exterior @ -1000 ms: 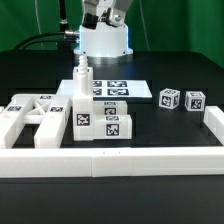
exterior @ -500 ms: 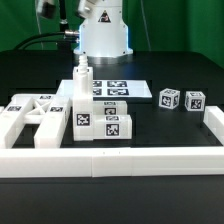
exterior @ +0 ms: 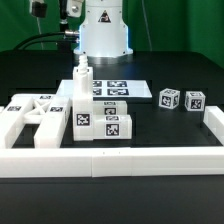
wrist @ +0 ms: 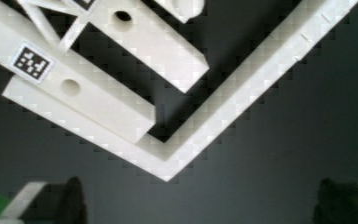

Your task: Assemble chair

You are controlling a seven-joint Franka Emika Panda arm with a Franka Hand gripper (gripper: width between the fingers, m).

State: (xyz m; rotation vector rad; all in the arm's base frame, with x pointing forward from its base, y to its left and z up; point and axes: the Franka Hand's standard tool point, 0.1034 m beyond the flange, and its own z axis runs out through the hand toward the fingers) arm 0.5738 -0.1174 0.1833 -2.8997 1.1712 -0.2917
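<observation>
The chair parts are matte white with black-and-white tags. A blocky joined piece (exterior: 100,121) with an upright post (exterior: 82,76) stands mid-table. Flat frame parts (exterior: 30,114) lie to its left in the exterior view. Two small tagged cubes (exterior: 168,98) (exterior: 194,100) sit at the right. My gripper (exterior: 40,8) is high at the top left edge, mostly cropped, far above the parts. In the wrist view the gripper (wrist: 208,205) is open and empty, its dark fingers (wrist: 60,200) wide apart over black table, with a tagged frame part (wrist: 43,65) beyond.
The marker board (exterior: 112,90) lies behind the joined piece. The long low white border wall (exterior: 110,160) runs along the front and up the right side; one corner of it shows in the wrist view (wrist: 167,165). The robot base (exterior: 104,35) stands at the back.
The arm's wrist has swung from above the base toward the exterior view's left. The chair parts have not moved.
</observation>
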